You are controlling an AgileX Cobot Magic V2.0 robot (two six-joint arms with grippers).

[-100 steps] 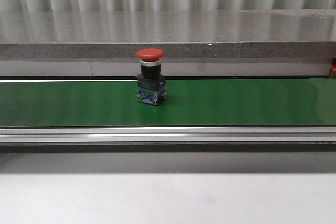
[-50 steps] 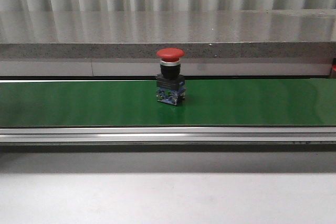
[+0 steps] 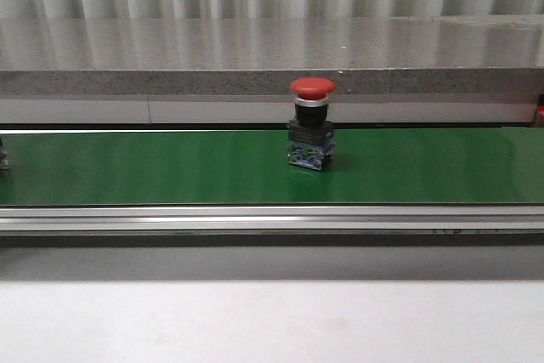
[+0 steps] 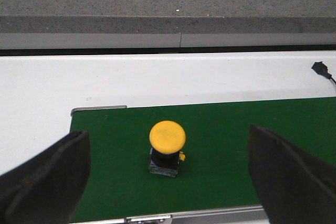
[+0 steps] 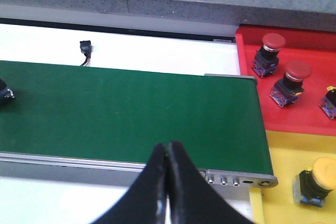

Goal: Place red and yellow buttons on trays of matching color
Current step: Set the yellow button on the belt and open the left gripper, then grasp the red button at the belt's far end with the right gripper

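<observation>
Left wrist view: left gripper (image 4: 168, 182) is spread wide, jaws either side of a yellow button (image 4: 167, 148) standing upright on the green belt (image 4: 262, 156) near its end; no contact, button sits between the fingers but apart from both. Right wrist view: right gripper (image 5: 168, 182) is pinched closed on nothing, hovering over the near edge of the belt at its other end. Just past that end sit the red tray (image 5: 304, 114), already holding two red buttons (image 5: 286, 80) plus a third unit cut off at the frame edge, and the yellow tray (image 5: 278, 171) with one yellow button on it. Front view: a red button (image 3: 311, 123) stands upright mid-belt, neither arm visible there. Step in hand looks like waiting: yellow one is left to the belt, red one isn't within reach of either gripper. Next move, my read: left leaves the yellow button on the belt, which carries it on to the right. Right needs to open before the red one is grabbable. The belt's running, so timing matters.
</observation>
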